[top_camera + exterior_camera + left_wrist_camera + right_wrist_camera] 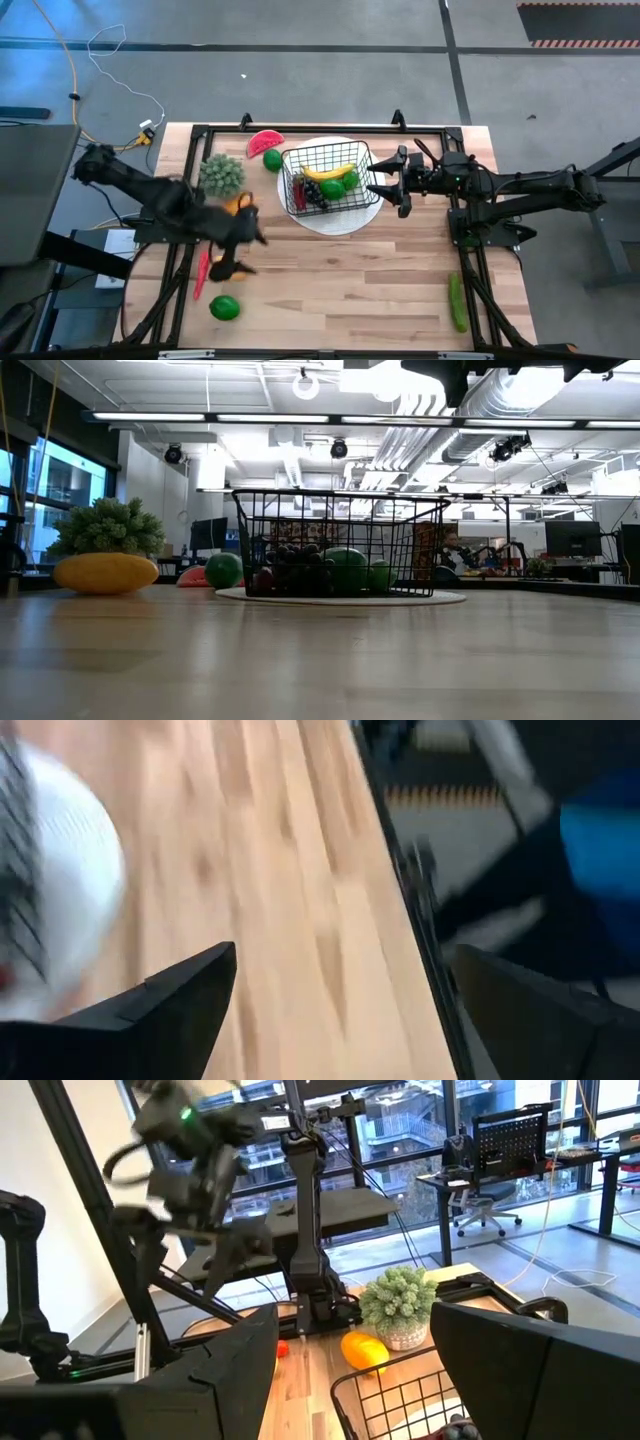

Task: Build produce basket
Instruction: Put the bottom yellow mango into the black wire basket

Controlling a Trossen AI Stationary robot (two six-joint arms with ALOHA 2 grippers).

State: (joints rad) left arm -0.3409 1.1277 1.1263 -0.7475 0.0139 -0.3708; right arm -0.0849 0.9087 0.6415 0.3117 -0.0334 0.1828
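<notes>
High view: the wooden table (340,280) carries a white plate (340,222) with the black wire basket (327,177) on it, holding a banana (330,172), green limes (338,186) and dark grapes (313,195). A watermelon slice (264,143) and a lime (272,160) lie just beside the basket; a potted plant (221,175) stands near my left arm. My left end effector (232,262) hangs over the table with fingers spread and nothing between them, a red pepper (201,273) and another lime (224,308) near it. My right end effector (392,184) sits just beside the basket, fingers apart and empty. A cucumber (457,302) lies well apart near the right edge. Low view: the basket (338,544) on the plate, an orange-yellow fruit (105,573) before the plant. Left wrist view: my fingers (165,1010) stand apart over bare wood. Right wrist view: my fingers (225,1375) apart, basket rim (395,1395) between them.
</notes>
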